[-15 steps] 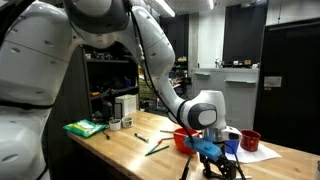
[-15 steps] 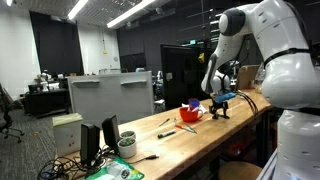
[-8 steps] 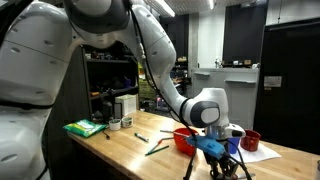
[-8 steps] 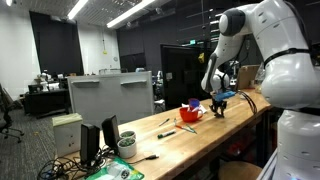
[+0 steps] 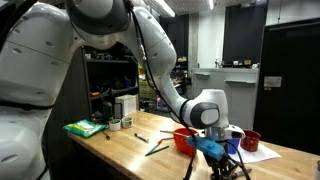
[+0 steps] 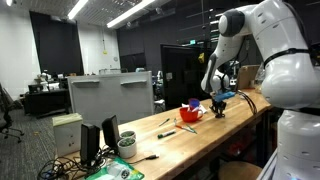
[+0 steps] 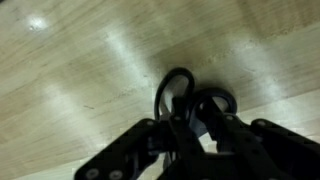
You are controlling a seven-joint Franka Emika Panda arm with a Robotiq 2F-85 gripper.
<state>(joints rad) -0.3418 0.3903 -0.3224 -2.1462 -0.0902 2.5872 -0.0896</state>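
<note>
In the wrist view my gripper (image 7: 195, 132) points down at the wooden tabletop (image 7: 80, 90). Its dark fingers (image 7: 135, 145) are drawn in on a pair of black scissors (image 7: 196, 100), whose two handle loops stick out above the fingertips. The blades are hidden by the fingers. In both exterior views the gripper (image 5: 222, 165) (image 6: 217, 108) stands low over the table near its edge, beside a red bowl (image 5: 183, 137). The scissors are too small to make out there.
A red cup (image 5: 250, 139) stands on a white sheet (image 5: 258, 153) behind the gripper. Pens (image 5: 155, 147) lie mid-table, and a green pack (image 5: 85, 127) and potted plants sit at the far end. A grey screen (image 6: 110, 97) stands behind the table's long side, and cables lie on the table.
The fingers have drawn in around the scissors' handles over the last second. The arm itself has hardly moved.
</note>
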